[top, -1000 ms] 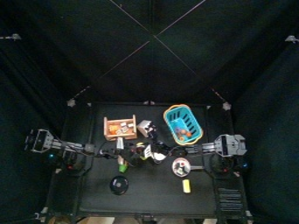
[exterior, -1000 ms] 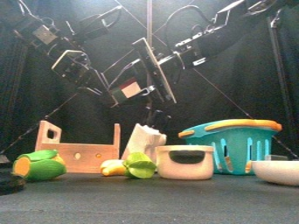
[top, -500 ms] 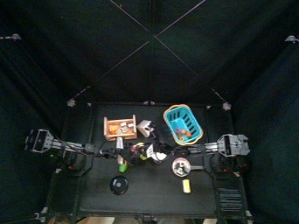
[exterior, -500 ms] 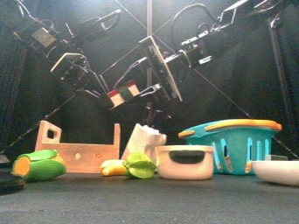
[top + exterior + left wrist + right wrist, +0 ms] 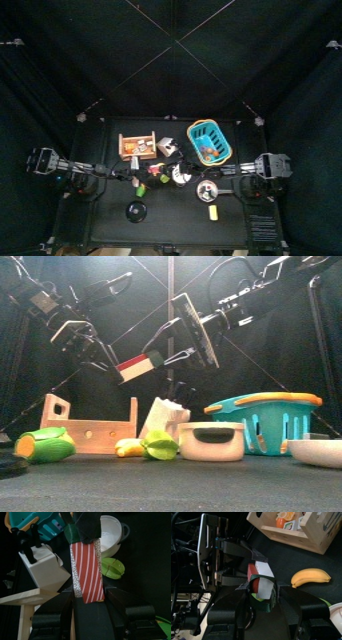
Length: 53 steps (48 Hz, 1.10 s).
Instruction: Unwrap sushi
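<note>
Dark green sushi wrapper (image 5: 87, 572); teal basket (image 5: 262, 416)

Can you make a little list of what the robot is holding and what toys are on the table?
held thing: sushi, red and white striped with a green wrapper end, up in the air above the table
left gripper: shut on the sushi's striped end
right gripper: jaws around the sushi's green end
wooden crate: on the table, left side
teal basket: on the table, right side, orange rim
banana: lying on the table near the crate
white bowl: far right edge
wrapper off yet: no, still on
</note>
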Available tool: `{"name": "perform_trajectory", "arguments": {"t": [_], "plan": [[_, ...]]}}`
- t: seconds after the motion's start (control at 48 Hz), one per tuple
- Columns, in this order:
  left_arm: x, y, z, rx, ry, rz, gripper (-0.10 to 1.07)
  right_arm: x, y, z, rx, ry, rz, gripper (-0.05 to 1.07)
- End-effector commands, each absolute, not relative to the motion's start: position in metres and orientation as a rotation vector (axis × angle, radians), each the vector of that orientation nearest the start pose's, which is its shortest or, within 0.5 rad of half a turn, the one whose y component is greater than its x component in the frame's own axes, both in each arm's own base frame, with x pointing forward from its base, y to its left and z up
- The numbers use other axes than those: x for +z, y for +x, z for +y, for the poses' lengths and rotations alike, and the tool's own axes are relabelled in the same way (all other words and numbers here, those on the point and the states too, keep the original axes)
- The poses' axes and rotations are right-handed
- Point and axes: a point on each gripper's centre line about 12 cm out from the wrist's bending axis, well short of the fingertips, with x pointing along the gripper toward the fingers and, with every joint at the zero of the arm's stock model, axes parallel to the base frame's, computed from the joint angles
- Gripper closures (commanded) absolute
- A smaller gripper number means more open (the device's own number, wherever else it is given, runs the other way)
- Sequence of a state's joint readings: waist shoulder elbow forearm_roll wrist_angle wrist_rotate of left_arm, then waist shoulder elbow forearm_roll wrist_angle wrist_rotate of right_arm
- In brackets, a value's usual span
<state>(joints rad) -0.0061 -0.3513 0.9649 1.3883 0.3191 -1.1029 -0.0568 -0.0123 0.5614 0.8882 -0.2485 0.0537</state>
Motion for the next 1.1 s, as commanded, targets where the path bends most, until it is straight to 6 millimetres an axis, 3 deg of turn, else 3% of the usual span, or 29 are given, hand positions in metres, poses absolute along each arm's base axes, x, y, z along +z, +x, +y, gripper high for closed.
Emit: {"name": "perform_trajectory", "arguments": {"t": [0.0,0.312,1.083], "plan": [[0.196,0.285,0.036,0.214,0.358,0.672,0.28,0.247,0.414,-0.046,-0.385,0.886,0.200,0.28],[0.195,0.271,0.041,0.242,0.339,0.677,0.28,0.247,0.413,-0.046,-0.384,0.886,0.202,0.28],[0.191,0.268,0.040,0.241,0.320,0.688,0.28,0.240,0.403,-0.044,-0.393,0.887,0.224,0.28]]}}
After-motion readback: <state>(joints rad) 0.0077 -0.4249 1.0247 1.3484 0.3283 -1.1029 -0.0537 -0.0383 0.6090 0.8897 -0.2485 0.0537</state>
